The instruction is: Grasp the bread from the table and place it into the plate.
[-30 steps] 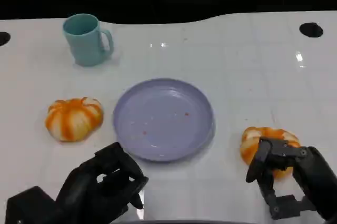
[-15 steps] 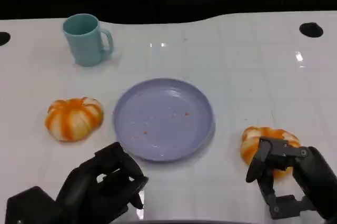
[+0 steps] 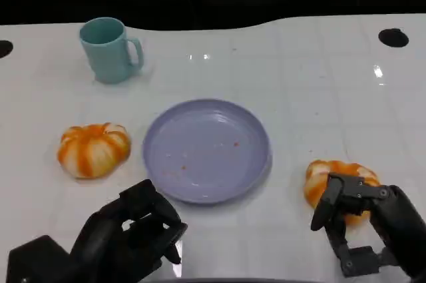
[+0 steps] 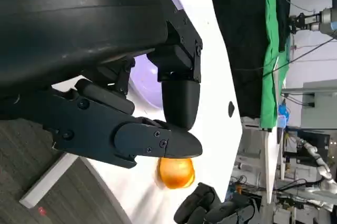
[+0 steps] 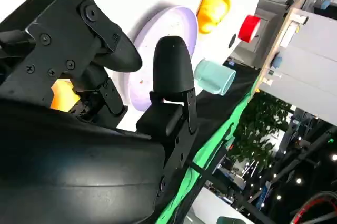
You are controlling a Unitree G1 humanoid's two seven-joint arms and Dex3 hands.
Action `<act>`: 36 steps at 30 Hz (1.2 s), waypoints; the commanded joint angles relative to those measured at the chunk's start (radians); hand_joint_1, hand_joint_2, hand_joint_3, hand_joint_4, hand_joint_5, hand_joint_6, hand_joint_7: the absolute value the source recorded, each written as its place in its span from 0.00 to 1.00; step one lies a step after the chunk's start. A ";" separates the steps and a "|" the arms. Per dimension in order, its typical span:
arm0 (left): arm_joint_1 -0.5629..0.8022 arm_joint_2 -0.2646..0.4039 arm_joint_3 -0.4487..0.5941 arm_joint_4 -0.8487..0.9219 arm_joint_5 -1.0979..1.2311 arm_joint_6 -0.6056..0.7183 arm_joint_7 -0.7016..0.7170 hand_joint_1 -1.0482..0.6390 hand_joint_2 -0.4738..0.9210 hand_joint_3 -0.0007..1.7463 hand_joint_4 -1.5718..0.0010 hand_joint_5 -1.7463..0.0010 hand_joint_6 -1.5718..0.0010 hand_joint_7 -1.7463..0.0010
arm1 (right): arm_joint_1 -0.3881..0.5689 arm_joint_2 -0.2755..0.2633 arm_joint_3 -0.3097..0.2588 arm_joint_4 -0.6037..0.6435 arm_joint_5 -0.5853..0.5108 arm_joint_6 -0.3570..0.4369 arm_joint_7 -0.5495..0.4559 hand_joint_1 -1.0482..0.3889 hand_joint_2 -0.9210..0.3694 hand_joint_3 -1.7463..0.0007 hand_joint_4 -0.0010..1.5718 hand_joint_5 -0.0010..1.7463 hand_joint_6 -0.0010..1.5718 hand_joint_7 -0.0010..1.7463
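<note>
White tabletop (image 3: pixel 299 63) fills most of the head view, ending in a dark band along the upper edge of the frame. At the centre sits a lavender plate (image 3: pixel 207 150), round and shallow, with a few small specks on its surface. A teal mug (image 3: pixel 108 50) stands upright at upper left, its handle turned to the picture's right, well apart from the plate.

Two orange-and-white pumpkin-shaped breads lie on the table. One bread at left (image 3: pixel 93 149) rests just beside the plate's left rim, untouched. The other bread at lower right (image 3: pixel 333 178) lies near the plate's right rim, with the right hand (image 3: pixel 363 220) over its near side; black fingers (image 3: pixel 327 204) curve down across its front, and whether they have closed on it cannot be told from these views. The right wrist view shows that same bread (image 5: pixel 62 95) as an orange patch behind the hand, with the plate (image 5: pixel 158 50), the far bread (image 5: pixel 212 9) and the mug (image 5: pixel 214 77) beyond.

The left hand (image 3: pixel 130 236) sits at lower left of the head view, below the plate, its fingers curled inward with nothing in them. In the left wrist view its fingers (image 4: pixel 158 139) are folded together, the plate (image 4: pixel 147 81) behind them and a bread (image 4: pixel 176 173) farther off.

Two black round spots (image 3: pixel 393 37) mark the table's far corners.
</note>
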 commanded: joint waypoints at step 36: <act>0.001 0.018 0.007 -0.003 0.003 0.000 -0.002 0.27 1.00 0.13 0.55 0.00 0.63 0.07 | -0.025 -0.324 -0.040 -0.456 -0.469 0.360 0.119 0.47 0.12 1.00 0.00 0.31 0.18 0.04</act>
